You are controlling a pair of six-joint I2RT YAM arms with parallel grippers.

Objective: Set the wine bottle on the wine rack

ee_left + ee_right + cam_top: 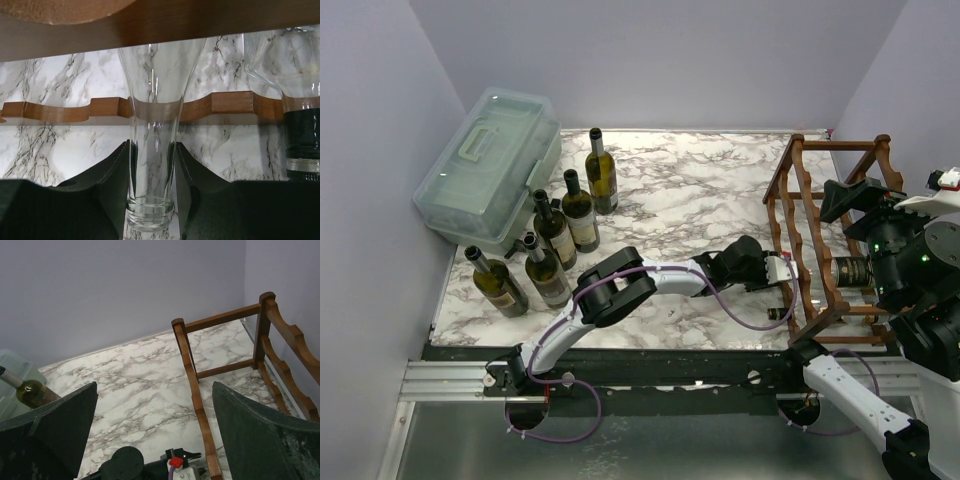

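Note:
The reddish-brown wooden wine rack (828, 215) stands at the table's right side. My left gripper (775, 272) reaches to its left face. In the left wrist view the fingers (112, 175) are shut on the neck of a clear glass wine bottle (152, 150), which lies across a wavy rail (60, 111) with its mouth toward the camera. Another bottle (301, 140) with a dark collar lies to its right; its neck sticks out of the rack (780, 313). My right gripper (855, 210) hovers above the rack, open and empty, its fingers (55, 425) wide apart over the rack's top rail (200, 405).
Several wine bottles (555, 235) stand at the left of the marble table, beside a translucent plastic lidded box (490, 165). One of these bottles shows in the right wrist view (30, 390). Walls close the table at the left, back and right.

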